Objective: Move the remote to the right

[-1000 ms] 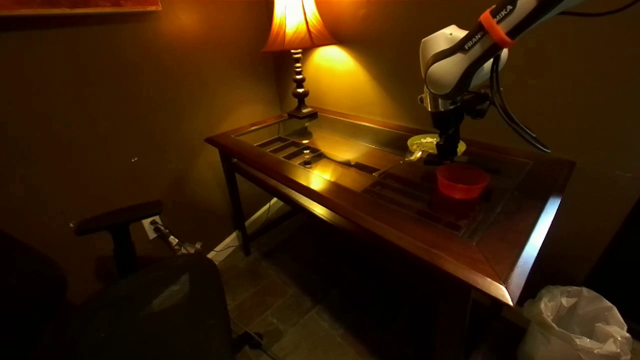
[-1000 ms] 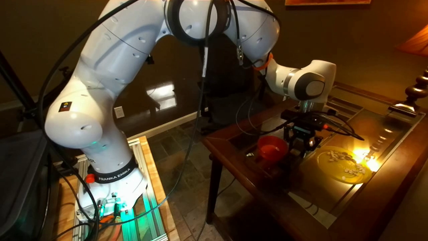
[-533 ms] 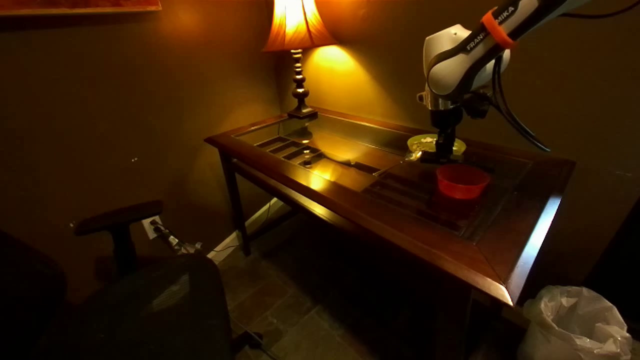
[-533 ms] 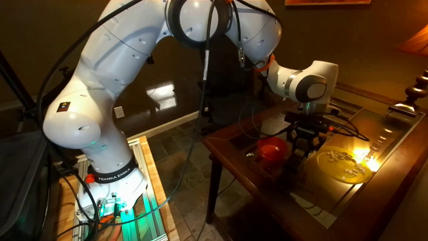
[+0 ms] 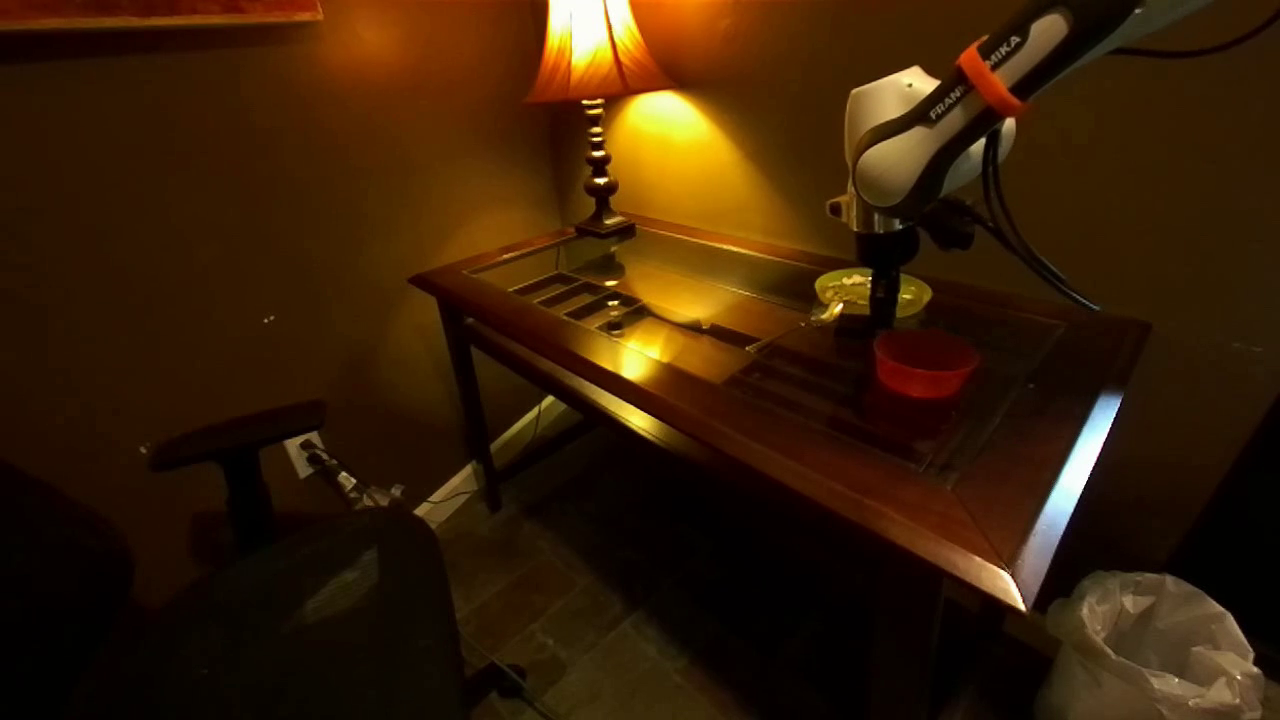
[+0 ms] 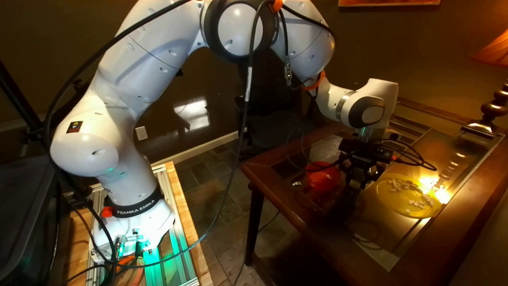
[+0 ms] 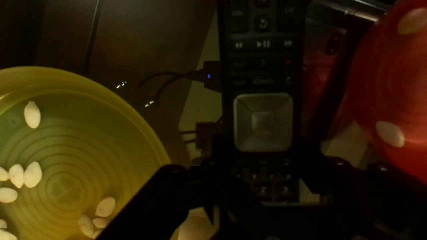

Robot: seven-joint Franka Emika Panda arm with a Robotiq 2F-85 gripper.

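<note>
The remote (image 7: 263,123) is a dark flat slab with a silver square pad, seen face-up and large in the wrist view. My gripper (image 7: 263,150) has a finger against each long side of it and appears shut on it. In an exterior view the remote's dark end (image 5: 850,326) pokes out beside the gripper (image 5: 883,312), low over the glass between two bowls. In an exterior view the gripper (image 6: 353,188) is low over the table, and the remote is lost in dark there. Whether it touches the glass I cannot tell.
A red bowl (image 5: 925,362) with pale pieces stands close on one side. A yellow-green bowl (image 6: 401,206) with several pale pieces stands on the other. The desk (image 5: 800,440) has a glass top and wooden rim. A lamp (image 5: 600,180) stands at a far corner. Adapters show beneath the glass.
The arm and gripper have come lower between the two bowls. In an exterior view they also shift slightly left, and the dark remote moves with them. The bowls have not moved.
</note>
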